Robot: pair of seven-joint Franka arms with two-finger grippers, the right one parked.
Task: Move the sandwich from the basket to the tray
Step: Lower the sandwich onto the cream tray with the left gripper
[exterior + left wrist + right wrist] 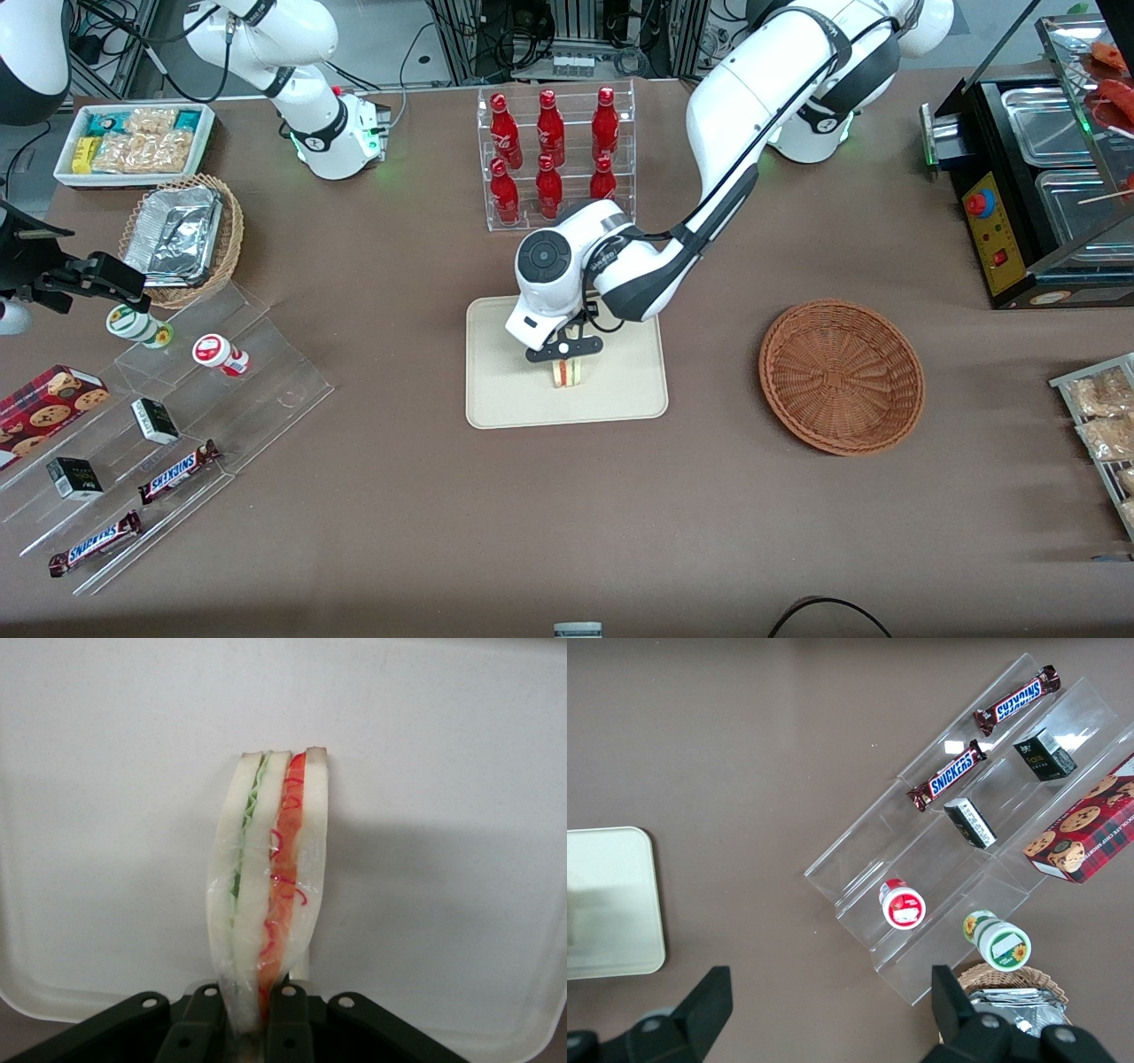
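Nearest the wrist cam: gripper [252, 1028], jaws clamped on the sandwich [266, 886] at one end of the wedge, so bread and filling layers stood edge-on and unobstructed. Cut edge showed green on one side, red/orange on the other, under clear wrap.

Front view: gripper [564, 353] sat low over the tray [496, 390], approx. mid-tray, sandwich [567, 372] hanging below it, at or just above the tray surface; contact could not be confirmed. The basket [842, 377] lay empty on the bench [372, 496], toward the working arm's end, well apart from the tray.

Judgement: transfer nearly complete; remaining step is release. Central position over the tray gave margin from the low rim on all sides. Held upright on a narrow edge, the wedge would prob. tip flat once let go.
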